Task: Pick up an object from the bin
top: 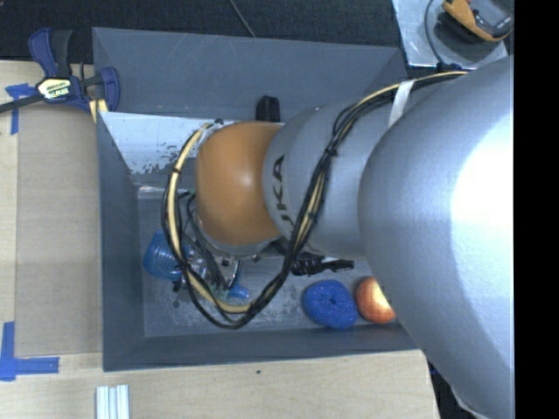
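My gripper [208,267] reaches down into the front left part of the bin, mostly hidden under the arm's wrist. Right beside it on the left lies a small blue plastic thing [159,258], touching or nearly touching the gripper's body. Just below the gripper, a bit of a light blue and yellow thing [234,296] peeks out under the cables. Whether anything is held is hidden.
A rough blue ball [330,305] and an orange ball [376,302] lie side by side near the front wall, to the gripper's right. A small black thing [267,108] sits at the back wall. The arm covers the bin's middle and right.
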